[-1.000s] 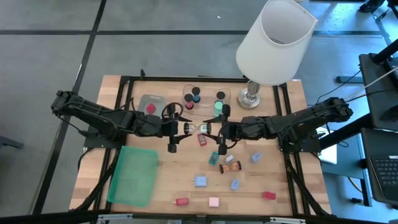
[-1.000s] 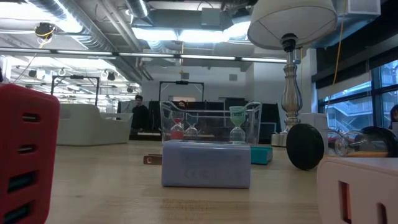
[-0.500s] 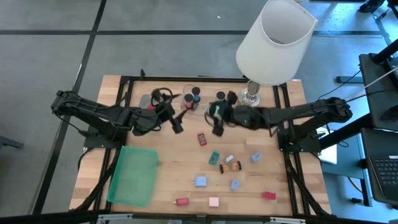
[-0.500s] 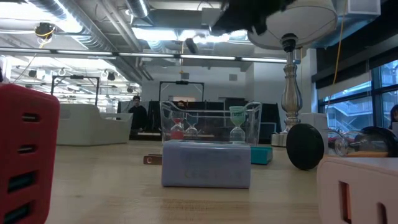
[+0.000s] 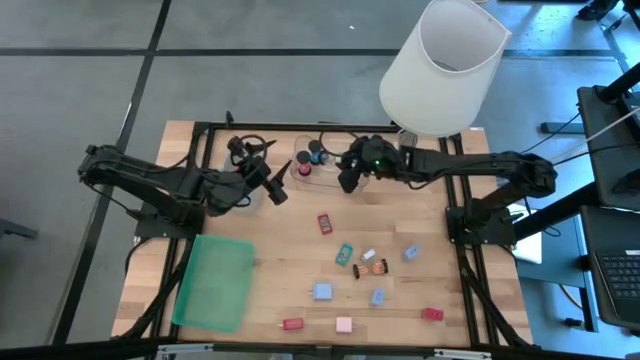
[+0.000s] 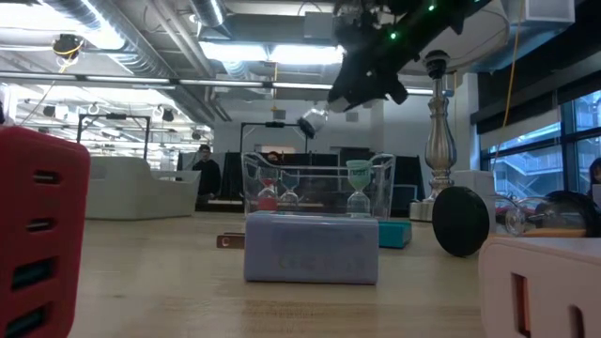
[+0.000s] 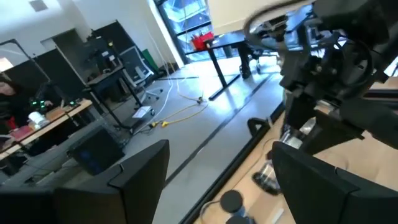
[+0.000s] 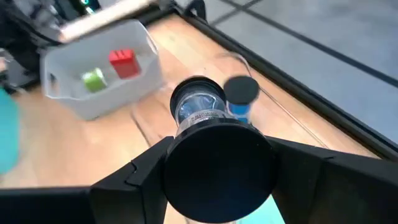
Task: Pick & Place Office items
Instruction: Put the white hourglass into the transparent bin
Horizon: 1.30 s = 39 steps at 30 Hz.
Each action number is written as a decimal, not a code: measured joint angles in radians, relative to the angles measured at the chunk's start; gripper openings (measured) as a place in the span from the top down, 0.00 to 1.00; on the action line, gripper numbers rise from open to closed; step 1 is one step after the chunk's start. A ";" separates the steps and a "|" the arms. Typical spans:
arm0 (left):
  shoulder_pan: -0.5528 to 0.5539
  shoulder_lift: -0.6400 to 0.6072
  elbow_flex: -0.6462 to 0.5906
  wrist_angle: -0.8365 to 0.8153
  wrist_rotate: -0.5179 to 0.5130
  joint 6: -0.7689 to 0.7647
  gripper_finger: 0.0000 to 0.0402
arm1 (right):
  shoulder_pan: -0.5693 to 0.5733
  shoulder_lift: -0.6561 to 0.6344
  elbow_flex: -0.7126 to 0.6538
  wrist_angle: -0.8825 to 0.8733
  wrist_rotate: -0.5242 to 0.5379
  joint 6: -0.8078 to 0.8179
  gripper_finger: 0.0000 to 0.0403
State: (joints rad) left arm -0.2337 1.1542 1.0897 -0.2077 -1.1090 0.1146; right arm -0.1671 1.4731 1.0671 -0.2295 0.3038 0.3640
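My right gripper point(image 5: 349, 176) hangs over the clear tray point(image 5: 335, 172) at the table's far middle, shut on a clear hourglass with dark caps point(image 8: 198, 109). The low view shows the hourglass point(image 6: 313, 122) slanting down from the fingers, above the tray point(image 6: 319, 188). Hourglasses with blue and red sand point(image 5: 316, 155) stand upright in that tray. My left gripper point(image 5: 272, 188) is raised to the left of it, open and with nothing between its fingers point(image 7: 134, 180). Small red, blue, pink and teal pieces point(image 5: 345, 254) lie on the wood nearer the front. My right gripper pinches the hourglass by its near dark cap point(image 8: 217, 168) between its two fingers. The hourglass sticks out ahead of the fingers, along them, slanting down. It is lifted clear, its free end point(image 6: 313, 122) above the tray.
A big white-shaded lamp point(image 5: 440, 65) stands at the far right, close behind my right arm. A pale grey tray point(image 8: 99, 81) holds a red block and a green piece. A flat green lid point(image 5: 215, 282) lies near left. Black frame rails border the table.
The hourglass was between both grippers over the table's middle. My left gripper has let go, drawn back left and risen, tipping up toward level. My right gripper has carried the hourglass toward the far edge, over the clear tray, rolling and tipping it downward.
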 joint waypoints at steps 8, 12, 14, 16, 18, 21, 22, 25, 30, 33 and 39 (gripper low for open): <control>0.000 -0.074 0.000 -0.085 -0.009 -0.090 0.30 | -0.010 0.160 0.216 -0.296 0.040 -0.005 0.48; 0.000 -0.110 0.000 -0.187 0.006 -0.184 0.30 | -0.043 0.251 0.321 -0.415 0.019 -0.005 0.48; 0.000 -0.128 0.000 -0.241 0.016 -0.231 0.30 | -0.062 0.295 0.364 -0.432 -0.025 -0.009 0.48; 0.000 -0.143 0.000 -0.302 0.036 -0.270 0.30 | -0.084 0.335 0.404 -0.449 -0.075 -0.015 0.48; 0.000 -0.155 0.000 -0.357 0.052 -0.308 0.30 | -0.105 0.373 0.447 -0.464 -0.112 -0.025 0.48; 0.000 -0.169 0.000 -0.428 0.072 -0.372 0.30 | -0.130 0.423 0.513 -0.536 -0.113 -0.032 0.48; 0.000 -0.174 0.000 -0.451 0.080 -0.387 0.30 | -0.135 0.439 0.535 -0.560 -0.103 -0.032 0.48; 0.000 -0.180 0.000 -0.507 0.089 -0.421 0.30 | -0.144 0.475 0.591 -0.630 -0.065 -0.033 0.48; 0.000 -0.183 0.000 -0.575 0.090 -0.435 0.30 | -0.155 0.530 0.640 -0.669 -0.057 -0.042 0.47; 0.000 -0.183 0.000 -0.592 0.087 -0.435 0.30 | -0.168 0.556 0.642 -0.672 -0.058 -0.058 0.47; 0.000 -0.183 0.000 -0.615 0.083 -0.435 0.30 | -0.206 0.584 0.642 -0.686 -0.068 -0.053 0.47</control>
State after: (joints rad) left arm -0.2337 0.9714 1.0897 -0.8231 -1.0256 -0.3202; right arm -0.3726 2.0574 1.7088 -0.9157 0.2358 0.3106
